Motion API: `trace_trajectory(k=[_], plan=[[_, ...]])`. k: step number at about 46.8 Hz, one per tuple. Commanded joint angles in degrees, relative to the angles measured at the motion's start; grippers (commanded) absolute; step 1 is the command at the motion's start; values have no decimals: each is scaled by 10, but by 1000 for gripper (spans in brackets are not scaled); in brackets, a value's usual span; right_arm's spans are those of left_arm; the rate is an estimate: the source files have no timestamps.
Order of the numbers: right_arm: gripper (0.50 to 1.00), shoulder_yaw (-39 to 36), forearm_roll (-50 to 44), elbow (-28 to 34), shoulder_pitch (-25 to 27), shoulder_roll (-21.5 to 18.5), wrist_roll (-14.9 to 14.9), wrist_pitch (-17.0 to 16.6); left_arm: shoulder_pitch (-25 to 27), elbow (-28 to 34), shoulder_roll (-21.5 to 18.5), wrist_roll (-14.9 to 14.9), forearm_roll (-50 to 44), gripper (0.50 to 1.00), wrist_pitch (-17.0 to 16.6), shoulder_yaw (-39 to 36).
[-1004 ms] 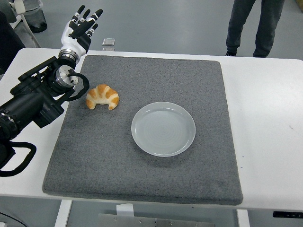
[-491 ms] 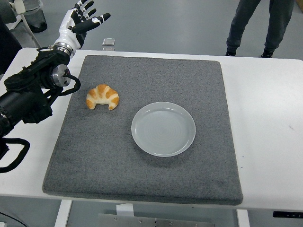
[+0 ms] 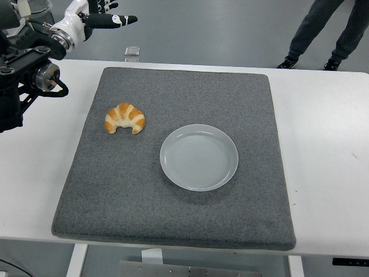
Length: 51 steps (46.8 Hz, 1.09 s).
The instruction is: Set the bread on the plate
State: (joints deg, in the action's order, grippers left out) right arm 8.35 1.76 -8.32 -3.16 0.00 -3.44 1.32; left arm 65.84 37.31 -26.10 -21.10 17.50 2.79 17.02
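Note:
A golden croissant [image 3: 125,118] lies on the left part of the grey mat [image 3: 173,219]. To its right, near the mat's middle, sits an empty pale round plate [image 3: 199,156]. My left hand [image 3: 101,14] is raised at the top left corner, well above and behind the croissant, its fingers spread and holding nothing. The black left arm [image 3: 26,69] runs in from the left edge. My right arm does not show.
The mat covers most of the white table [image 3: 328,173]. A small clear object [image 3: 132,51] lies at the table's far edge. A person's legs [image 3: 328,32] stand at the top right beyond the table.
My left arm has pulled back up and to the left, away from the croissant. The person at the top has stepped to the right. Croissant and plate have not moved.

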Motion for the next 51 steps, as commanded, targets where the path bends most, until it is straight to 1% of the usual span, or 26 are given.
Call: trace_trajectory(k=[1, 11, 16, 22, 30, 37, 51], plan=[[930, 0, 0, 0, 0, 0, 0, 0, 20, 28, -27, 1, 2, 1000, 1, -51], [930, 0, 0, 0, 0, 0, 0, 0, 86, 132, -102, 1, 2, 1000, 4, -202], [930, 0, 0, 1, 0, 0, 0, 0, 118, 180, -128, 1, 5, 1000, 2, -262], [932, 0, 0, 0, 0, 0, 0, 0, 150, 225, -148, 1, 6, 1000, -2, -337], [930, 0, 0, 1, 0, 0, 0, 0, 178, 263, -162, 0, 8, 999, -3, -409], [930, 0, 0, 1, 0, 0, 0, 0, 198, 269, -161, 0, 11, 999, -3, -465], [930, 0, 0, 0, 0, 0, 0, 0, 197, 268, -151, 0, 33, 994, -4, -502]])
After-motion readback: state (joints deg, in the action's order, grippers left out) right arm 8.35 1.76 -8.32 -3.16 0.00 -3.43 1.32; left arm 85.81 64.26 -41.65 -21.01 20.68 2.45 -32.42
